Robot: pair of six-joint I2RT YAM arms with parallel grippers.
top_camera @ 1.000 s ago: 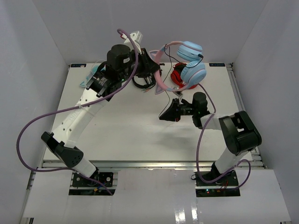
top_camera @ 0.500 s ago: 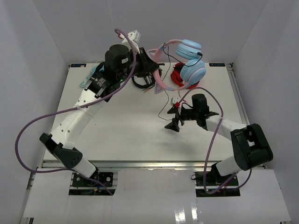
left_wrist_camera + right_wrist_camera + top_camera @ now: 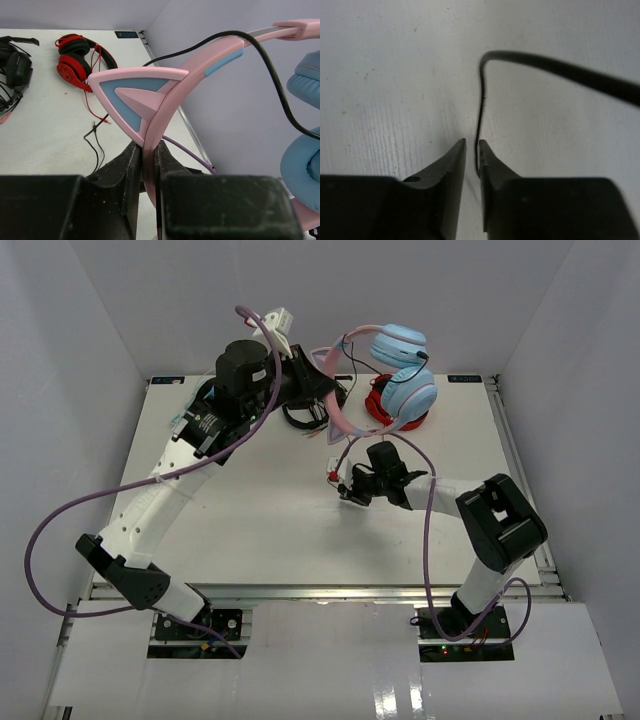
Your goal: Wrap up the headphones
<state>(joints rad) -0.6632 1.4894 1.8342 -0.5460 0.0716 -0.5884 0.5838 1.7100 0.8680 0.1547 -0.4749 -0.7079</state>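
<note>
Headphones: the over-ear headphones [image 3: 402, 348] with light blue round ear cups and a pink plastic cat-ear headband [image 3: 165, 112] hang in the air above the far right part of the white table [image 3: 250, 520]; only their cable comes down towards the surface
Cable: a thin black cable [image 3: 481, 105] drops from the ear cups, bends sharply and runs low over the table into the right fingers
Left gripper: the left gripper [image 3: 150, 160] is clamped on the headband just below a cat ear; the band is squeezed from both sides with no gap showing
Right gripper: the right gripper [image 3: 471, 149] sits low over the table, near its middle; its jaws are nearly together, with a sliver of table visible between them; the cable lies against one finger and is not visibly pinched
Step in hand, as I judge it: catching the cable low down so that it can be wound round the headband
Doing it well: close fully on the cable before any lift; check it is centred between the fingers, not at the edge; raise it with light tension only; lead it over the headband between the ear cups; the left grip should hold firm and steady
Risk: so thin a cable may slip out of a loose pinch; a hard pull could twist the band in the left fingers
Nearby: a pair of red headphones [image 3: 72, 62] and a pair of black headphones [image 3: 15, 67] lie at the far edge; steer the loop clear of their wires
</note>
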